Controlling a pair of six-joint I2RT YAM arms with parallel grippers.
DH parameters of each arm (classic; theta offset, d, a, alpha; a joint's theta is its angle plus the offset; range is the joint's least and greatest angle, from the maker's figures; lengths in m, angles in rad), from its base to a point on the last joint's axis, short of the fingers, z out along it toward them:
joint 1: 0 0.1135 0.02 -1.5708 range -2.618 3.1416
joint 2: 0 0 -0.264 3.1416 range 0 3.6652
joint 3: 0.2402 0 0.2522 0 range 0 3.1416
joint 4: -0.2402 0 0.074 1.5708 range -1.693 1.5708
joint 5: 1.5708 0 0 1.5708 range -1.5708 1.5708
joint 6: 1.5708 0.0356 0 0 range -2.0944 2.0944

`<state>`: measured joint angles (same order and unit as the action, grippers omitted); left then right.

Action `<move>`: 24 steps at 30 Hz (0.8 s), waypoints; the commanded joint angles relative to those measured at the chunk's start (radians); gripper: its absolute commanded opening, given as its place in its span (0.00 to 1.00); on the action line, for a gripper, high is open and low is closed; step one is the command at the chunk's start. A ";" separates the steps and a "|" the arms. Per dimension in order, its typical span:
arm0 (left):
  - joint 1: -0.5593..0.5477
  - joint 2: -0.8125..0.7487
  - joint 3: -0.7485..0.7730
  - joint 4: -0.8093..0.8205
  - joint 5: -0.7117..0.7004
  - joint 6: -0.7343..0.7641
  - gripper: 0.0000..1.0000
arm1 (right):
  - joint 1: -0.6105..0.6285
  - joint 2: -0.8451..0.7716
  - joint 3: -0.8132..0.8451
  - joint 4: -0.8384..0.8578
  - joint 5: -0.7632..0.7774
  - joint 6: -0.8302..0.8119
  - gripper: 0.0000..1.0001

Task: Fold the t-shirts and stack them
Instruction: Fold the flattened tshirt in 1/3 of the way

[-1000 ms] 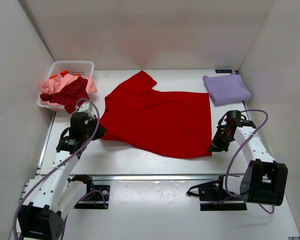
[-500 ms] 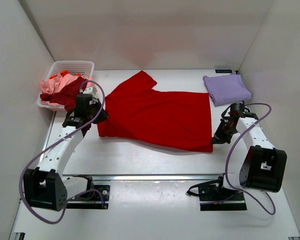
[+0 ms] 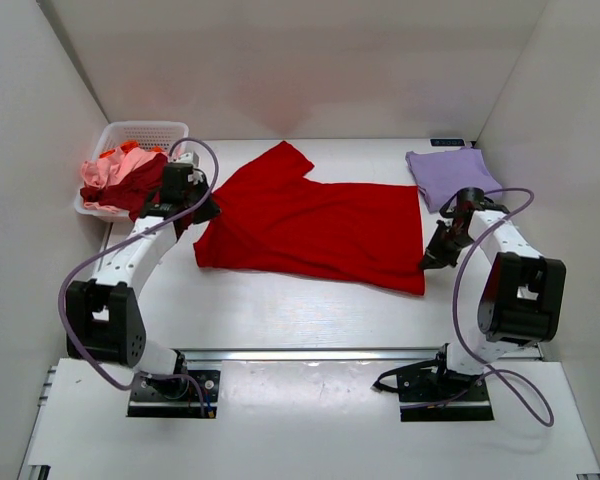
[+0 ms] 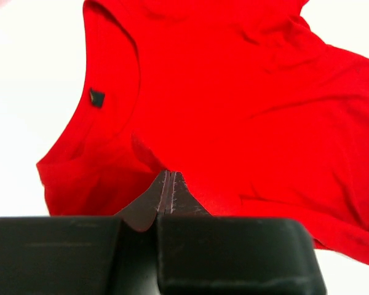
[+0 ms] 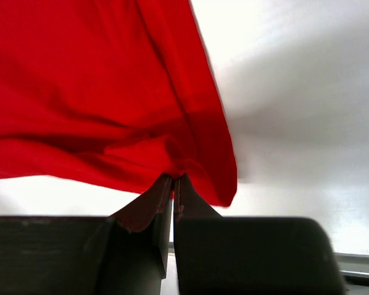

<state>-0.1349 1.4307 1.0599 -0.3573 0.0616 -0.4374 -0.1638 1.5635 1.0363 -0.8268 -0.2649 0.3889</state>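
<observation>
Shirt (image 3: 315,235) is lying long-ways left to right across the counter (image 3: 280,310), left tool (image 4: 169,178) and right tool (image 5: 174,179) each pinching shut on its own end.

**Camera Layout**

The top external camera sits above and behind the arm bases. It looks down and forward over the whole table (image 3: 280,310) from a distance. Each wrist camera looks along its own fingers at close range, so the left gripper (image 4: 167,178) and the right gripper (image 5: 174,181) each fill the lower frame. All three views share the red t-shirt (image 3: 320,235): the left wrist view covers its collar end, the right wrist view a corner at the opposite end.
</observation>
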 commanded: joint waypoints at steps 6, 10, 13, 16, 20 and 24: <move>0.014 0.088 0.121 0.044 -0.016 0.002 0.00 | -0.008 0.096 0.099 0.037 -0.034 -0.015 0.00; 0.026 0.134 0.162 0.064 -0.026 0.002 0.00 | -0.017 0.122 0.117 0.070 -0.060 -0.013 0.00; 0.020 0.164 0.186 0.084 -0.028 -0.006 0.26 | -0.029 0.104 0.107 0.145 -0.080 0.004 0.06; 0.029 0.185 0.210 0.118 -0.028 -0.021 0.30 | -0.049 0.041 0.079 0.236 -0.080 0.053 0.15; 0.027 0.195 0.219 0.142 -0.003 -0.030 0.53 | -0.069 -0.048 0.030 0.296 -0.053 0.085 0.25; 0.024 0.183 0.210 0.097 -0.003 -0.009 0.58 | -0.057 -0.056 0.022 0.267 -0.030 0.061 0.27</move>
<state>-0.1101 1.6421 1.2430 -0.2535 0.0441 -0.4610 -0.2295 1.5261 1.0676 -0.5900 -0.3164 0.4496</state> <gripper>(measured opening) 0.574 0.272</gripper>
